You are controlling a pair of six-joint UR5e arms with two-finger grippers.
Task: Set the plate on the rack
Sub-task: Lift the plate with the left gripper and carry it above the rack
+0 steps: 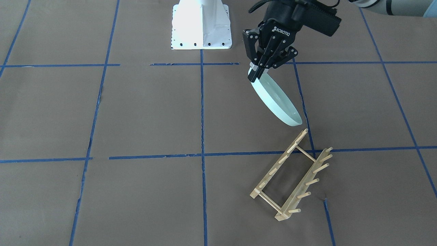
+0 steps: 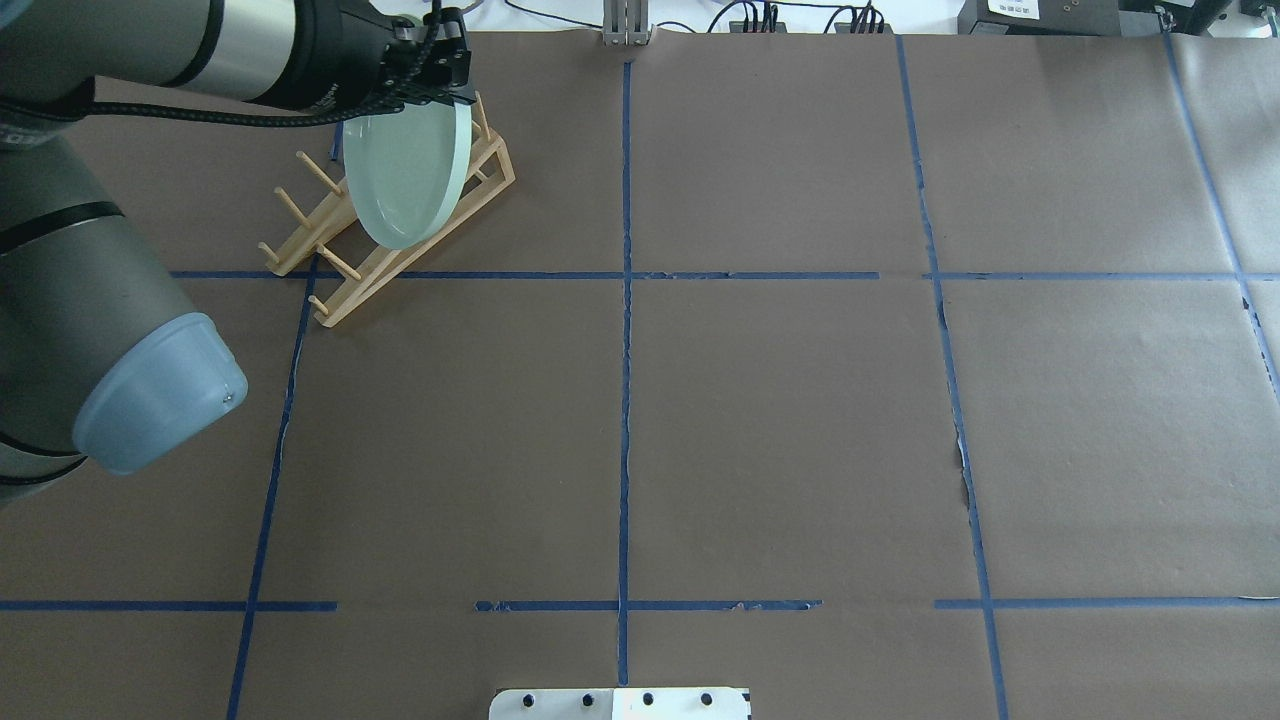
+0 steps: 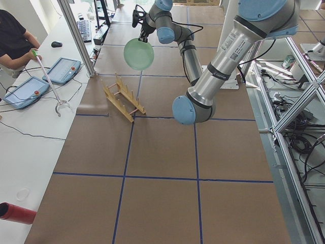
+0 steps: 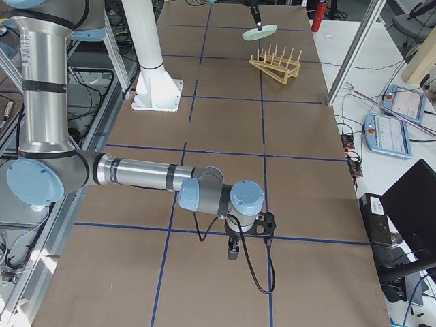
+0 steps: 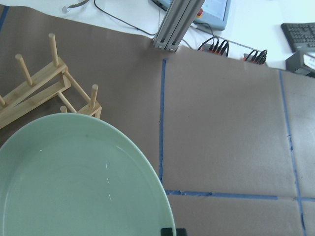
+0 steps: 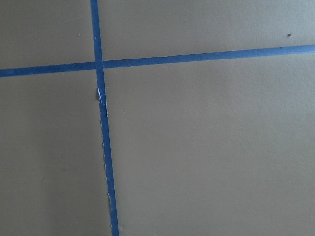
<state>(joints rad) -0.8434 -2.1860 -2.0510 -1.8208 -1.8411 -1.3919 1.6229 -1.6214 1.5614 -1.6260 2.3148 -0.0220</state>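
Note:
My left gripper [image 1: 254, 73] is shut on the top rim of the pale mint-green plate [image 1: 276, 99]. It holds the plate on edge and tilted, in the air. The bamboo rack [image 1: 290, 177] stands on the brown table just below and beyond the plate's low edge, and the two do not touch. In the overhead view the plate [image 2: 405, 175] hangs over the rack [image 2: 400, 262]. In the left wrist view the plate [image 5: 74, 177] fills the lower left, with the rack's pegs [image 5: 29, 98] behind it. My right gripper [image 4: 235, 251] shows only in the exterior right view, pointing down near the table; it is open.
The white robot base [image 1: 201, 27] stands at the table's middle edge. Blue tape lines [image 2: 625, 300] grid the brown table. On a side bench are control tablets [image 3: 61, 68], a seated operator [image 3: 12, 40] and a red cylinder [image 3: 15, 213].

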